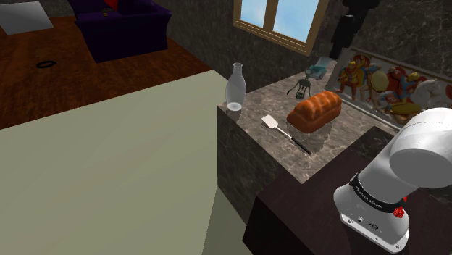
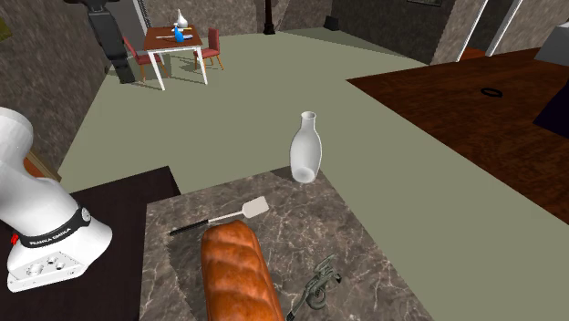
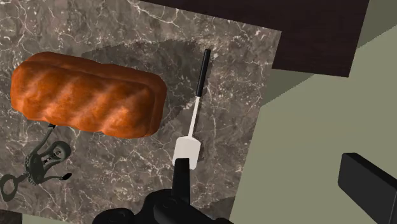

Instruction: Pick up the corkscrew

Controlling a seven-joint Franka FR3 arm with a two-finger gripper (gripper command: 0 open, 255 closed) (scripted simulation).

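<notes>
1. Black fingers (image 3: 180, 184) of the gripper (image 3: 264, 164) are standing well apart and clasping nothing. In the wrist view one is showing over the spatula's white blade, and the other is showing over the pale floor (image 3: 305, 140) past the worktop's edge.
2. Beside the loaf, the spatula (image 3: 191, 137) is lying flat on the marbled worktop (image 3: 222, 76). Its black handle is pointing toward the edge that is meeting the dark stand (image 1: 304, 217).
3. Near the middle of the worktop, the brown loaf (image 3: 89, 95) is lying crosswise to the spatula.
4. On the far side of the loaf from the spatula, the corkscrew (image 3: 41, 162) is lying flat just beside one end of the loaf. It is sitting close to the worktop edge that is running along the wall (image 1: 268, 58), well apart from the gripper.
5. At the worktop corner that is jutting into the open floor, a clear bottle (image 1: 235, 88) is standing upright.
6. On the stand, the white arm (image 1: 406, 174) is rising from its base.
</notes>
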